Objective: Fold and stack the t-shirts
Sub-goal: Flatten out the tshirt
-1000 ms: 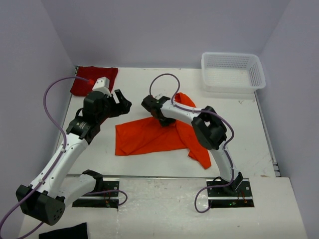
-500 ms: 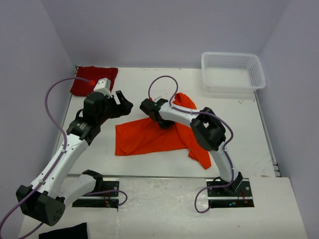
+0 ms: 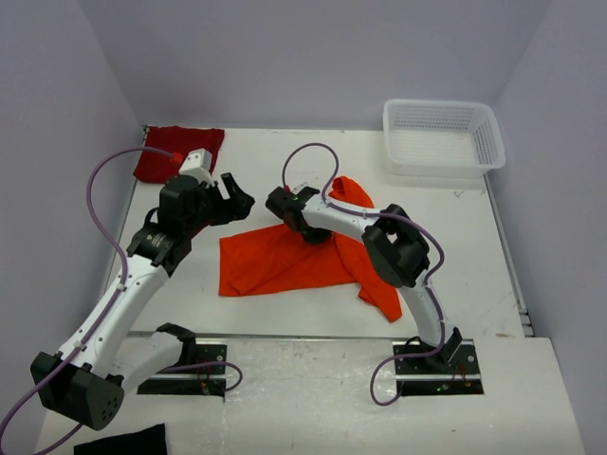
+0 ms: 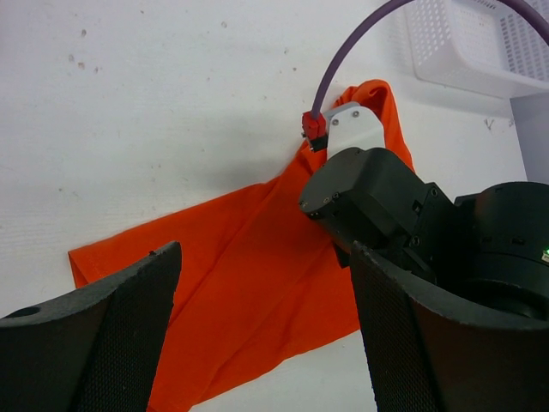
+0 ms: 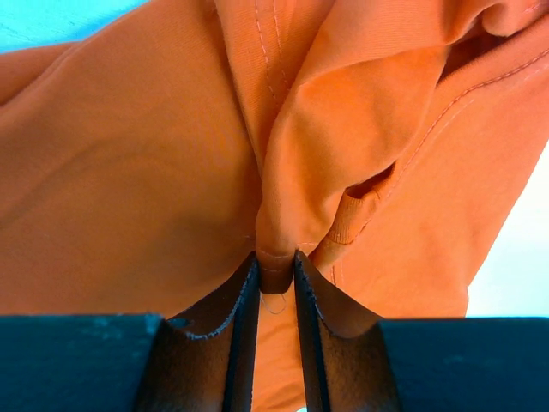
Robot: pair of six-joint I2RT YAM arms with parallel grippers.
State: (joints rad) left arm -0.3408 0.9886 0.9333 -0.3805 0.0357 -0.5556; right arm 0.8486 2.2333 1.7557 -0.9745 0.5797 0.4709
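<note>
The orange t-shirt (image 3: pixel 285 258) lies crumpled across the middle of the table. It also shows in the left wrist view (image 4: pixel 249 283) and fills the right wrist view (image 5: pixel 171 154). My right gripper (image 3: pixel 305 227) is shut on a fold of the orange shirt (image 5: pixel 276 270) near its top edge. My left gripper (image 3: pixel 234 197) is open and empty, hovering above the table just left of the shirt's top. The crimson t-shirt (image 3: pixel 175 149) lies folded at the far left corner.
A white mesh basket (image 3: pixel 442 137) stands at the far right; it also shows in the left wrist view (image 4: pixel 480 43). A small black cloth (image 3: pixel 123 442) lies at the near left edge. The right arm's wrist (image 4: pixel 377 197) is close in front of my left gripper.
My right gripper has closed further on the shirt fold. The left gripper has edged a little to the right.
</note>
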